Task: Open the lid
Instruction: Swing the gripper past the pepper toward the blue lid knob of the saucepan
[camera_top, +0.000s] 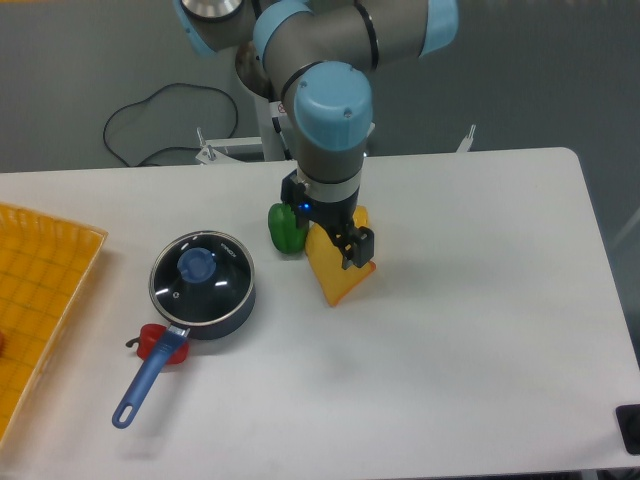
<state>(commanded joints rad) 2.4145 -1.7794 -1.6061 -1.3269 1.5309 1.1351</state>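
The round glass lid with a metal rim and a blue knob in its middle (201, 277) sat closed on a small dark-blue saucepan (225, 317), toward the left side of the white counter (470, 340). The glass looked dark, with small glints of light on it, and the knob stood at its centre. The saucepan's long blue handle (148, 375) ran toward the counter's front-left, lying over a small red object (152, 339) of which only part showed.

The black two-finger end effector (330, 232) hung well apart from the lid, nearer the middle of the counter and farther toward its back edge. It sat over a yellow-orange wedge-shaped object (340, 266), with a green bell pepper (286, 228) just beside it on the lid's side. Its fingers stood apart with nothing between them, though how wide the gap was could not be told exactly from this angle. The arm's grey and light-blue wrist hid part of the pepper and the wedge's upper edge.

A yellow mesh tray (40, 300) was cut off by the picture's left edge.
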